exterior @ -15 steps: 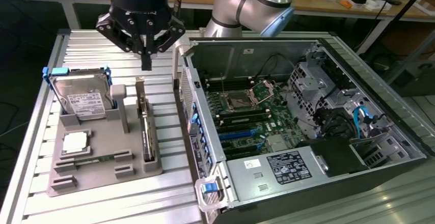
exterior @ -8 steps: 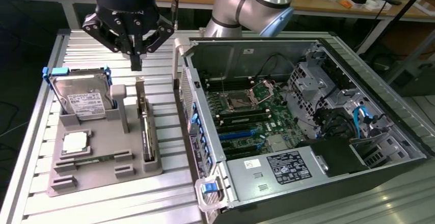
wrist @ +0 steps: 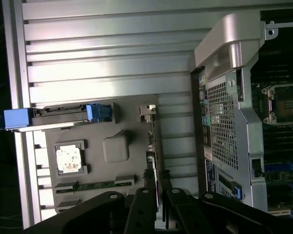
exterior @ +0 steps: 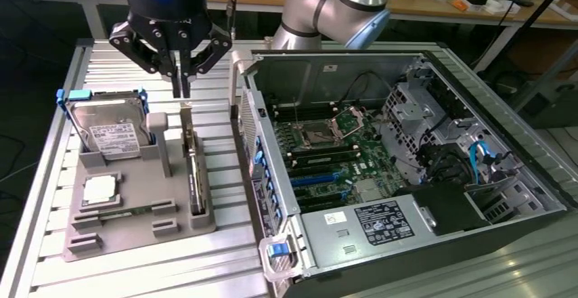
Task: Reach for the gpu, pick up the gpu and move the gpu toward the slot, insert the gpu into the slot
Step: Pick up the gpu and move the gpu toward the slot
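**While the tool hovers above it, the gpu stands on edge in its holder**

Where the grey holder [exterior: 135,233] lies on the ribbed metal surface [exterior: 108,278], the gpu [exterior: 193,176] stands on its thin edge in a groove along the holder's side nearest the computer case [exterior: 312,74]. In the exterior view its long axis runs from far to near, roughly parallel to the case's side. Its shiny bracket end is at the far end.

The tool [exterior: 184,93] points straight down just above that bracket end. Its fingers are a narrow gap apart and grip nothing. In the wrist view the card's edge shows through that gap.

The holder also carries a silver hard drive [exterior: 107,132] in a blue frame, propped up at its far end. A square processor [exterior: 99,188] and a slim memory stick [exterior: 118,211] lie flat in front of it.

The case lies open on the exterior view's right. The green motherboard [exterior: 329,152] sits inside, with the blue slot [exterior: 316,176] free. The case's side wall stands between the gpu and the slot.
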You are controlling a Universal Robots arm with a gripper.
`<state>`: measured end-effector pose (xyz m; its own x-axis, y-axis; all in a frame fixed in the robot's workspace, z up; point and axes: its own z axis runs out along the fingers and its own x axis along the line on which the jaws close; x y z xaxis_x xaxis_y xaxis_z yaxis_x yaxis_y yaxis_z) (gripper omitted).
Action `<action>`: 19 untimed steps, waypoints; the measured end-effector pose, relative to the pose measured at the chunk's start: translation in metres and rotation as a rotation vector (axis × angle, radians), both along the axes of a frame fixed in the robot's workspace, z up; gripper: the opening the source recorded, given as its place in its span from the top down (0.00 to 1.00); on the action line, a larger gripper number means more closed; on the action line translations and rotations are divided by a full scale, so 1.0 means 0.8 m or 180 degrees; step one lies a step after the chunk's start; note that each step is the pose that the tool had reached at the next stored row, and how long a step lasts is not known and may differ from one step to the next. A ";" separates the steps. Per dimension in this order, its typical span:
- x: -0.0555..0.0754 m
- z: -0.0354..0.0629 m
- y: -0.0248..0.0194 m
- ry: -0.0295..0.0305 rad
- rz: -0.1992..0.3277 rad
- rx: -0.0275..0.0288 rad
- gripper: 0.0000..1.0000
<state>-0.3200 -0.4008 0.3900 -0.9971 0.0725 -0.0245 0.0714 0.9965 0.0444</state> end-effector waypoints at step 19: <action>0.002 -0.027 -0.0342 0.0032 0.0009 0.0000 0.45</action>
<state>-0.3180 -0.4282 0.3686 -0.9975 0.0698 -0.0144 0.0691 0.9966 0.0438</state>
